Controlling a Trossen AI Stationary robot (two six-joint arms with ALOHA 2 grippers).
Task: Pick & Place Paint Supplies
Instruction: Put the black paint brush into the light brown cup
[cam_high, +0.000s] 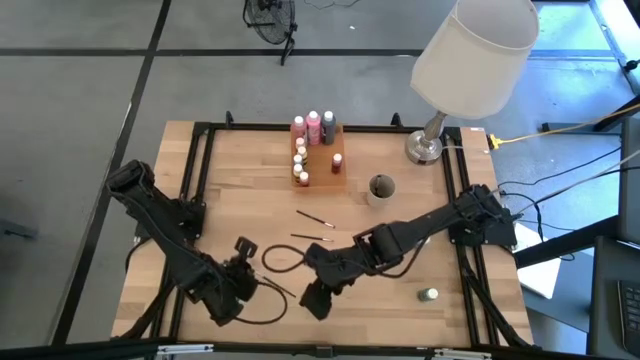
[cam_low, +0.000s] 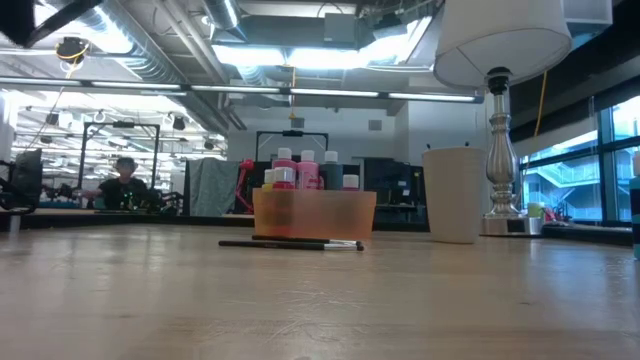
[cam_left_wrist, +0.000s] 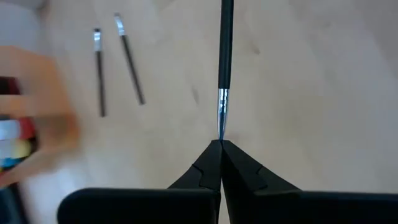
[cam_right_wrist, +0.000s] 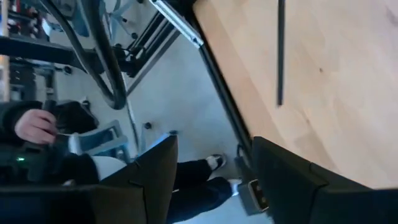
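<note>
- Nearest the desk's (cam_high: 230, 180) front edge we see the left hand (cam_high: 243, 247), its fingers pressed together on the pale tip of a paintbrush (cam_left_wrist: 225, 56), whose dark handle runs away from the fingertips across the wood.
- Just beside it, toward the middle of the front edge, sits the right hand (cam_high: 316, 297), its two fingers (cam_right_wrist: 155, 168) standing apart with nothing between them; its wrist view looks past the desk edge to the floor and a seated person (cam_right_wrist: 37, 134).
- A green paint bottle (cam_high: 429, 295) lies alone near the front right corner, well apart from both hands.
- Two more paintbrushes (cam_high: 312, 228) lie loose on the bare wood at mid-desk, near each other but apart, beyond the hands.
- Farther back stands a round cream cup (cam_high: 381, 188).
- At the back, the translucent orange tray (cam_low: 314, 213) holds small paint bottles (cam_high: 313, 127), pink and grey ones upright at its rear.
- A lamp (cam_high: 470, 60) stands at the back right corner.
</note>
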